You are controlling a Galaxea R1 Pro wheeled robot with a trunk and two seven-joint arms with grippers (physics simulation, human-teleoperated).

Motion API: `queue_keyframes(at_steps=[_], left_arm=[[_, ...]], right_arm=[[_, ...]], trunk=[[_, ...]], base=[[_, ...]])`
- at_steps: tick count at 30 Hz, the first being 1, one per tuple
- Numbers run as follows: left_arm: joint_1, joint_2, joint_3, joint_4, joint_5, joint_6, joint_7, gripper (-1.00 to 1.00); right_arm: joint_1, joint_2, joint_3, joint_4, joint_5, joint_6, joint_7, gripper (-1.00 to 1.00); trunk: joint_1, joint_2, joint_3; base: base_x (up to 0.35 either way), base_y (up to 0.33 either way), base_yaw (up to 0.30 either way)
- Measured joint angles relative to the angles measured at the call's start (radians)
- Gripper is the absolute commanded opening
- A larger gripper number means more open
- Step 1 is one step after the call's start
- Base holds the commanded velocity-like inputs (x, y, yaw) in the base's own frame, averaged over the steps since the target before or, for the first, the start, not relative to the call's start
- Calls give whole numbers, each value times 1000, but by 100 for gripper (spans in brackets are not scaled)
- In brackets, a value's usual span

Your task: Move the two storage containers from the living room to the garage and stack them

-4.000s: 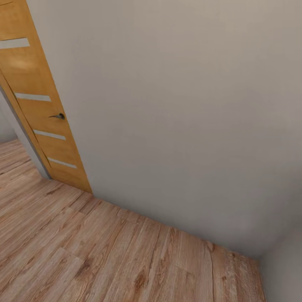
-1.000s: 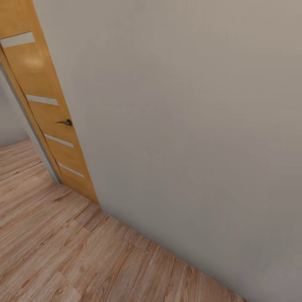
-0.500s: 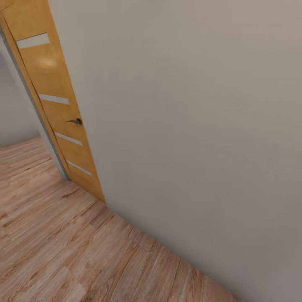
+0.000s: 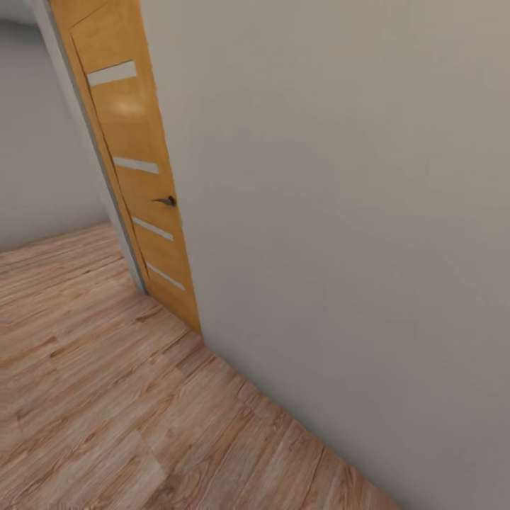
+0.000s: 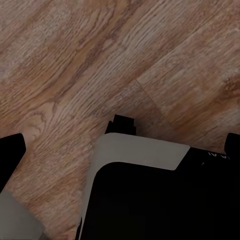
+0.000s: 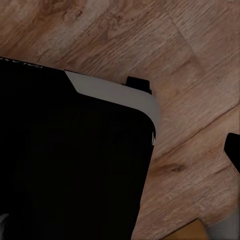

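Left gripper point(image 5: 122, 150) is spread wide: its two dark fingertips point(image 5: 10, 155) sit at opposite edges of the left wrist view, and between them lie only the robot's black base with its pale grey trim point(image 5: 142, 150) and the planks below. Of the right gripper point(image 6: 120, 150), one dark fingertip point(image 6: 233, 150) stands out against the wood. The other is lost against the black base point(image 6: 75, 160), so I cannot tell whether that gripper is spread or closed.

Under both arms runs the light wood plank floor point(image 4: 106, 397), with its grain and board joints plain in the wrist views.

Further out, in the head view, a plain grey-white wall point(image 4: 340, 212) takes up the right and centre. At its left end stands the orange-brown door point(image 4: 138, 177) with four frosted strips and a small dark handle point(image 4: 166, 201), its foot meeting the planks. Left of the door frame another pale wall point(image 4: 42, 142) stands further back, with planks running up to it.

Against half a second ago, the whole head view has swung. The door now sits nearer the picture's middle, and more of the far wall and floor beside it is open to view.
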Motion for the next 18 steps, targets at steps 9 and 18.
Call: queue_keyframes(at_steps=[9,18], left_arm=[[0,0,0,0,0,-1,0,100],[0,0,0,0,0,6,1,100]], right_arm=[[0,0,0,0,0,0,0,100],[0,-2,0,0,0,1,0,100]], trunk=[[0,0,0],[0,0,0]], base=[[0,0,269],[93,0,50]])
